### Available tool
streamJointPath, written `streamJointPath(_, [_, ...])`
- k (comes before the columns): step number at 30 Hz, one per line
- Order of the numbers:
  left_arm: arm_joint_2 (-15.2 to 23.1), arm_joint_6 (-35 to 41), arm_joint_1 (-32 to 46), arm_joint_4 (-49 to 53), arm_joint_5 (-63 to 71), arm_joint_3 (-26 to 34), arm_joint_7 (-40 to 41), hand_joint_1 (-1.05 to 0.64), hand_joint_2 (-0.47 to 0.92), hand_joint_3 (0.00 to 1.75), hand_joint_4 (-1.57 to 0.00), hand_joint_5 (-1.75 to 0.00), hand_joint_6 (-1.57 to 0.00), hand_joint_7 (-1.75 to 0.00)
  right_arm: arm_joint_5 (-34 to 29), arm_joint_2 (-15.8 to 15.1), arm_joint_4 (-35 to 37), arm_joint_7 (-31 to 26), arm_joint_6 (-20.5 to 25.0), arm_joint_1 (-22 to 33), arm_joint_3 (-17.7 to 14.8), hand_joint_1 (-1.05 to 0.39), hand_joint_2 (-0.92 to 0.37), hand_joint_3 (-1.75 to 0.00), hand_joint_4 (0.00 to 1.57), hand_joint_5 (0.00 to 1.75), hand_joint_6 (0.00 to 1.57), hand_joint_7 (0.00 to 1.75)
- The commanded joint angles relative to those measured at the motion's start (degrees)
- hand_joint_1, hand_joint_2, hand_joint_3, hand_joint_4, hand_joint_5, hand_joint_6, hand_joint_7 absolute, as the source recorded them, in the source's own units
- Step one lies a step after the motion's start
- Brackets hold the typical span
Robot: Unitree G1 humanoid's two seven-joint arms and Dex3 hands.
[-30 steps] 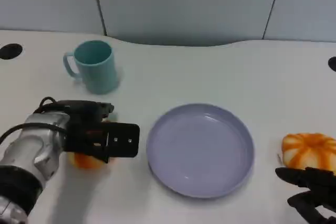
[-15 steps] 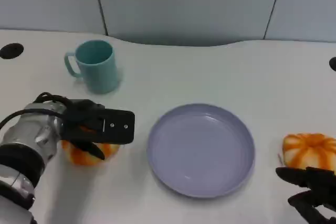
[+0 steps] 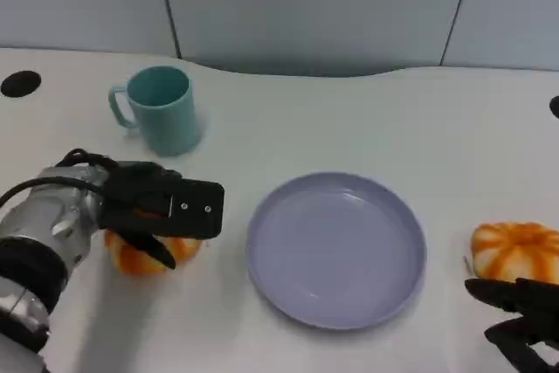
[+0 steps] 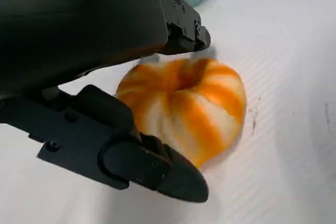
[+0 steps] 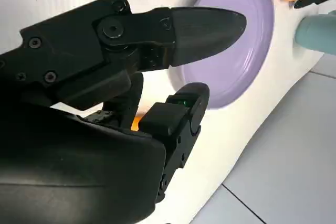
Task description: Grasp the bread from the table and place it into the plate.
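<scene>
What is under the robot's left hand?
A striped orange bread roll sits on the table under the left hand. The hand covers the roll's top.

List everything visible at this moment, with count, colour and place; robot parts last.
Bread: two, orange and white striped; one on the table left of the plate, between the left hand's fingers; the other on the table right of the plate, by the right hand.
Plate: one, lavender, table centre, nothing in it.
Mug: one, teal, behind the left hand.
Table: one, white.
Wall panels: grey, behind the table.
Left hand: black, fingers around the left bread.
Right hand: black, near side of the right bread, holding nothing.
</scene>
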Motion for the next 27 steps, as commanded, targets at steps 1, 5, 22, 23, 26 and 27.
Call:
streamJointPath(1, [2.39, 2.03, 3.97, -5.47, 2.45, -1.73, 2.52, -0.78, 0.84, 0.01, -0.04, -0.02, -0.13, 0.00, 0.87, -0.25, -0.85, 0.01, -0.26, 0.48, -0.73, -0.35, -0.92, -0.44, 0.43, 0.83, 0.71, 0.00])
streamJointPath(5, [2.82, 2.36, 5.70, -6.61, 3.36, -2.09, 4.91, -0.65, 0.83, 0.01, -0.04, -0.03, -0.14, 0.00, 0.96, -0.33, -1.12, 0.09, 0.10, 0.66, -0.87, -0.36, -0.92, -0.44, 0.43, 0.83, 0.71, 0.00])
streamJointPath(22, [3.82, 1.41, 5.80, -6.72, 4.22, -3.48, 5.25, -0.41, 0.88, 0.02, -0.09, -0.04, -0.22, -0.01, 0.77, -0.30, -1.52, 0.04, 0.12, 1.05, -0.88, -0.36, -0.92, -0.45, 0.42, 0.81, 0.69, 0.00])
streamJointPath(23, [3.90, 1.33, 5.76, -6.75, 4.25, -3.55, 5.15, -0.41, 0.89, 0.02, -0.10, -0.04, -0.22, -0.01, 0.77, -0.32, -1.48, 0.05, 0.09, 1.03, -0.88, -0.36, -0.92, -0.45, 0.42, 0.80, 0.69, 0.00])
streamJointPath(26, [3.84, 1.71, 5.83, -6.93, 3.97, -3.30, 5.07, -0.41, 0.89, 0.02, -0.11, -0.04, -0.23, -0.01, 0.66, -0.26, -1.90, -0.01, 0.45, 1.16, -0.87, -0.37, -0.92, -0.45, 0.41, 0.80, 0.69, 0.00])
streamJointPath(27, [3.73, 1.94, 5.76, -6.83, 3.90, -3.27, 4.89, -0.41, 0.89, 0.01, -0.11, -0.04, -0.23, -0.01, 0.85, -0.26, -1.94, 0.10, 0.46, 1.17, -0.93, -0.37, -0.92, -0.45, 0.42, 0.80, 0.69, 0.00])
